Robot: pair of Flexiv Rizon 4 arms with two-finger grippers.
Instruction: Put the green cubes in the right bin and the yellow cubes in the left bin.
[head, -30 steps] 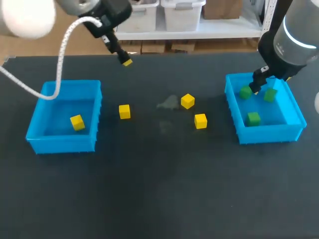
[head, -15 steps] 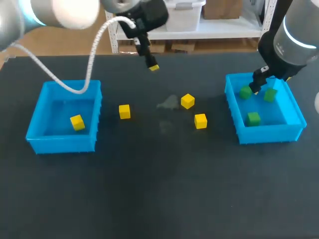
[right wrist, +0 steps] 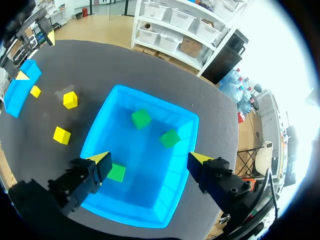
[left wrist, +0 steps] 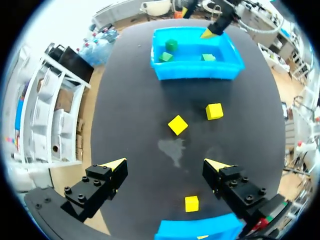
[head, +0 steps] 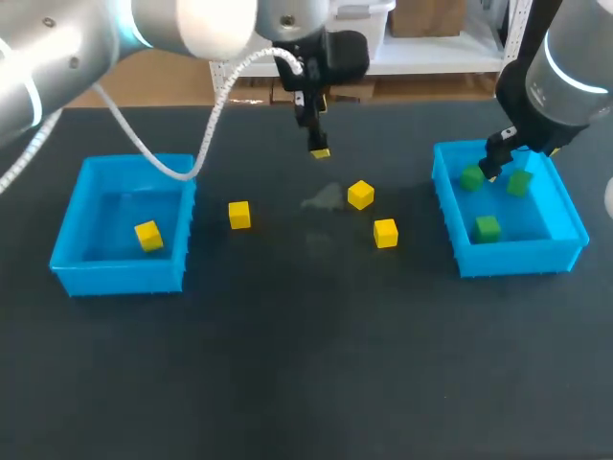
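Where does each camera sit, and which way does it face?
Head view: fixed above and behind, looking down on the table; left arm comes in at upper left, right arm at right.
Left wrist view: on the left arm, facing down past the open left tool at loose yellow cubes, with the right bin ahead.
Right wrist view: on the right arm, open right tool facing down into the right bin holding three green cubes.
Shared: all three show the right bin and yellow cubes mid-table.

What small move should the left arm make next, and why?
Probably ease the open left pincer forward and down to straddle the nearest yellow cube. That cube lies on the table just ahead of the pincer, which holds nothing, and is not yet in the left bin.
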